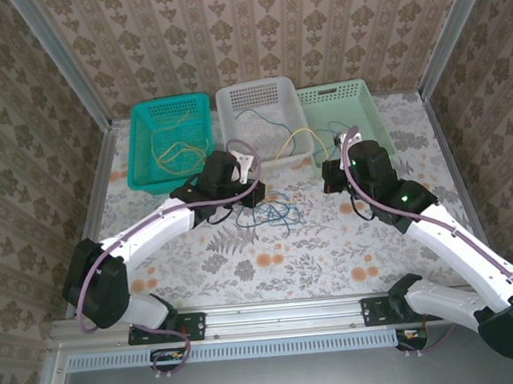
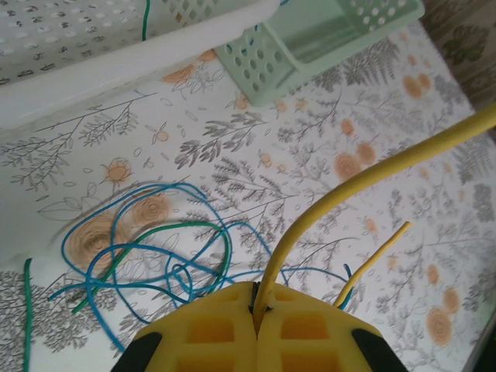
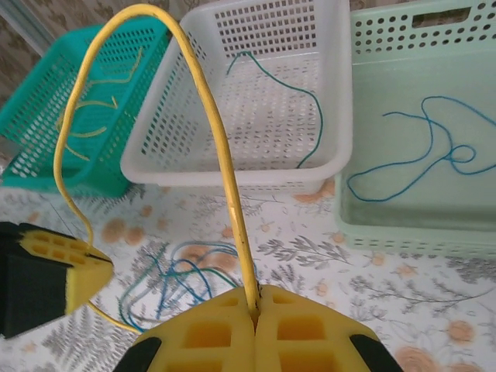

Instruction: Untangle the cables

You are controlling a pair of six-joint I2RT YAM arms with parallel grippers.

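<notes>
Left gripper (image 2: 256,314), yellow foam pads pinched on a thick yellow flexible cable (image 2: 349,186)

The pads meet in a closed seam at the bottom edge; the cable leaves that seam, rises and bends away to the right edge; a thinner yellow wire end (image 2: 380,252) with a dark strand beside it sticks up just right of it; left of this, a loose tangle of thin blue wires (image 2: 182,271) loops on the floral-printed tablecloth (image 2: 325,132), a thin green wire (image 2: 178,225) threaded through it; another green strand (image 2: 27,318) runs by the left edge; a white perforated plastic basket (image 2: 116,70) sits upper left, a pale green perforated plastic basket (image 2: 294,54) just beside it
</notes>
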